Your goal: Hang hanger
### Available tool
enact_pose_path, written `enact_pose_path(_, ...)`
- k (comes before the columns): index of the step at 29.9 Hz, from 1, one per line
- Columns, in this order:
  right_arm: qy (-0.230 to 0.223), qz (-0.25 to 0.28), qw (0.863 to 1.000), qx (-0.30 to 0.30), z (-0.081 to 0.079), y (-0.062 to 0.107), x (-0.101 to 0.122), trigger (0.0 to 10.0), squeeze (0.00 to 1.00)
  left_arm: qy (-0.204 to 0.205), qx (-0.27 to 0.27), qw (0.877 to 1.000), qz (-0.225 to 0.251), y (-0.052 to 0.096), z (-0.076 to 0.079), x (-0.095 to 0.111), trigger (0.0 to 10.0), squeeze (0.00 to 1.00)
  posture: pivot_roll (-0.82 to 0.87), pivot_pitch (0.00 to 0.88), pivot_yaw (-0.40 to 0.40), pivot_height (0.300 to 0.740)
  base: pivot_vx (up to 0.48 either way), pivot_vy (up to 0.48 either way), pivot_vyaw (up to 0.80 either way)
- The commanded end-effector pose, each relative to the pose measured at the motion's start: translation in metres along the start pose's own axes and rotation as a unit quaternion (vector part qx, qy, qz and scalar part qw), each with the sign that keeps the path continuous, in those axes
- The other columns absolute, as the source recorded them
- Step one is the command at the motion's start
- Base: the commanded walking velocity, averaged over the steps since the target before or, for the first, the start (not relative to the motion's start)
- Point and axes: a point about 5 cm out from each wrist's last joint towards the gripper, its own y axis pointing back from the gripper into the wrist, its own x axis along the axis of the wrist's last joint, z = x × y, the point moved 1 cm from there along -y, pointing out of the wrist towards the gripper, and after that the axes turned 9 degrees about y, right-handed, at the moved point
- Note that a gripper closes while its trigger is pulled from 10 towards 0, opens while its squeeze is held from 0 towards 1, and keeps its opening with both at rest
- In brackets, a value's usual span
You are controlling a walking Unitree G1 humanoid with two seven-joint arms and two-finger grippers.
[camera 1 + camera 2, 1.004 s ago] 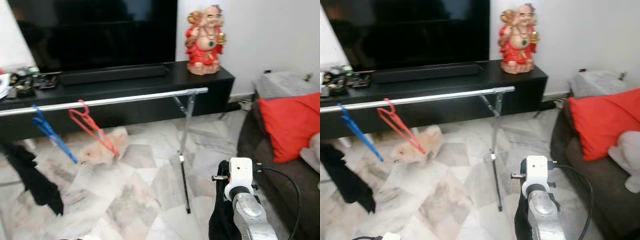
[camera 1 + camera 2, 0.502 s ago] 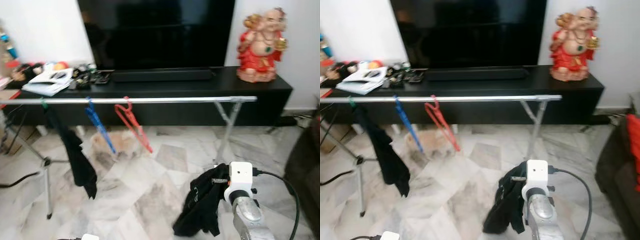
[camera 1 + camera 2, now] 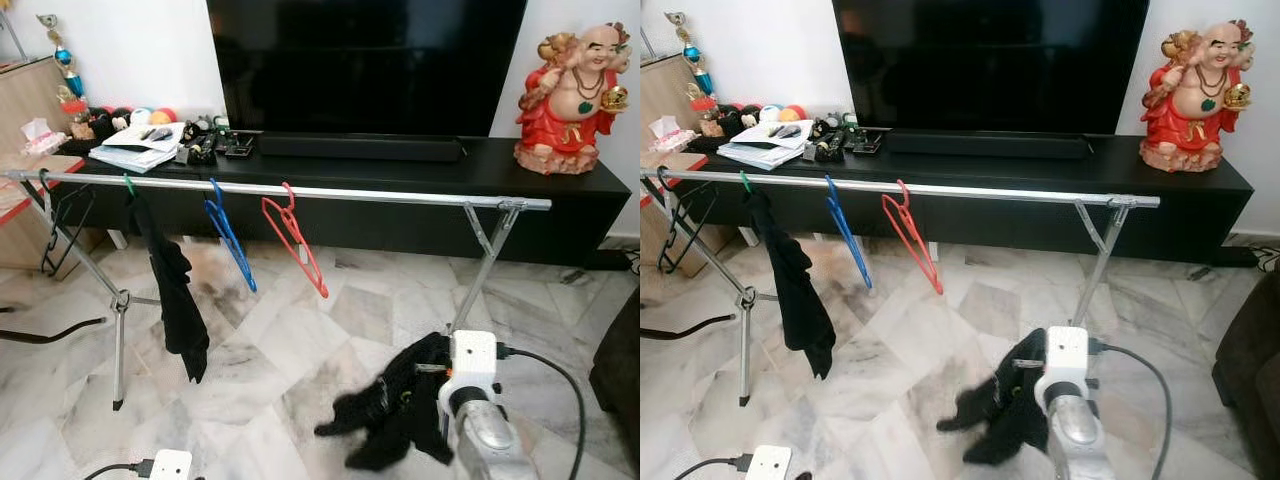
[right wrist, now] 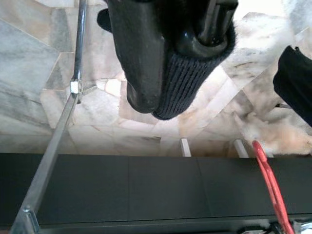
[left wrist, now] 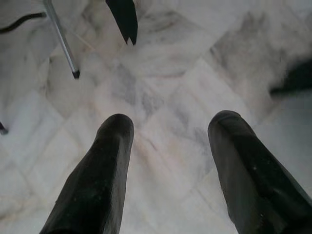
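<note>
A silver clothes rail runs across in front of the TV console. On it hang a blue hanger, a red hanger and a black garment on a green hook. My right gripper is low at the front right, shut on another black garment that dangles below and to the left of the wrist. Black knit cloth wraps one of its fingers. The left gripper hangs open over the marble floor, holding nothing.
Behind the rail stand a black console, a TV and a red statue. The rack's legs stand on the marble floor. The white housing of my left gripper shows at front left. A dark sofa edge is at right.
The camera has swung left, so the whole rack has come into view and the sofa has slid to the edge. The garment in my right gripper now swings out to the left.
</note>
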Motion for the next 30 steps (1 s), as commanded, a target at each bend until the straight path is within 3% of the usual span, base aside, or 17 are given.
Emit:
enact_pose_path(1,-0.006,0.010,1.000,-0.004,0.003,-0.001,0.000,10.0,0.00,0.006,-0.007,0.985,0.172,-0.011,-0.004,0.082,10.0,0.00,0.01,0.000,0.043,0.740,0.000,0.000,0.00)
enact_pose_path(3,-0.006,0.010,1.000,-0.005,0.003,-0.001,-0.002,10.0,0.00,0.010,-0.021,0.968,0.251,-0.006,0.001,0.123,10.0,0.00,0.01,0.000,0.036,0.740,0.000,0.000,0.00)
enact_pose_path(5,-0.006,0.009,1.000,-0.005,0.004,-0.001,-0.002,10.0,0.00,0.015,-0.025,0.966,0.257,-0.005,0.003,0.126,10.0,0.00,0.01,0.000,0.036,0.740,0.000,0.000,0.00)
enact_pose_path(6,-0.005,0.009,1.000,-0.003,0.004,-0.001,-0.004,10.0,0.00,-0.025,-0.061,0.960,0.271,-0.004,0.017,0.134,10.0,0.00,0.01,0.000,0.032,0.740,0.000,0.000,0.00)
enact_pose_path(8,-0.003,0.009,1.000,-0.002,0.004,-0.002,-0.005,10.0,0.00,-0.078,-0.093,0.951,0.283,-0.003,0.028,0.138,10.0,0.00,0.02,0.000,0.032,0.740,0.000,0.000,0.00)
enact_pose_path(11,-0.002,0.011,1.000,-0.003,0.003,-0.003,-0.005,10.0,0.00,-0.114,-0.106,0.939,0.308,-0.003,0.035,0.147,10.0,0.00,0.01,0.000,0.041,0.740,0.000,0.000,0.00)
enact_pose_path(15,-0.006,0.016,1.000,-0.006,0.001,-0.004,-0.004,10.0,0.00,-0.098,-0.104,0.938,0.315,0.000,0.031,0.160,10.0,0.00,0.01,0.000,0.053,0.740,0.000,0.000,0.00)
enact_pose_path(17,-0.007,0.017,1.000,-0.006,0.000,-0.003,-0.005,10.0,0.00,-0.058,-0.102,0.944,0.310,0.000,0.028,0.167,10.0,0.00,-0.01,0.000,0.066,0.740,0.000,0.000,0.00)
enact_pose_path(18,-0.006,0.017,1.000,-0.006,0.000,-0.003,-0.006,10.0,0.00,-0.016,-0.106,0.947,0.303,0.000,0.027,0.172,10.0,0.00,-0.02,0.000,0.075,0.740,0.000,0.000,0.00)
enact_pose_path(19,-0.006,0.017,1.000,-0.006,0.000,-0.003,-0.006,10.0,0.00,-0.007,-0.109,0.947,0.301,0.000,0.028,0.172,10.0,0.00,-0.02,0.000,0.075,0.740,0.000,0.000,0.00)
enact_pose_path(25,-0.008,0.017,1.000,-0.007,-0.001,0.000,-0.011,10.0,0.00,0.009,-0.121,0.946,0.300,0.002,0.034,0.169,10.0,0.00,-0.01,0.000,0.074,0.740,0.000,0.000,0.00)
enact_pose_path(30,-0.002,0.002,1.000,0.002,-0.007,0.000,-0.021,10.0,0.00,0.019,-0.111,0.949,0.294,0.008,0.024,0.171,10.0,0.00,0.02,0.000,0.077,0.740,0.000,0.000,0.00)
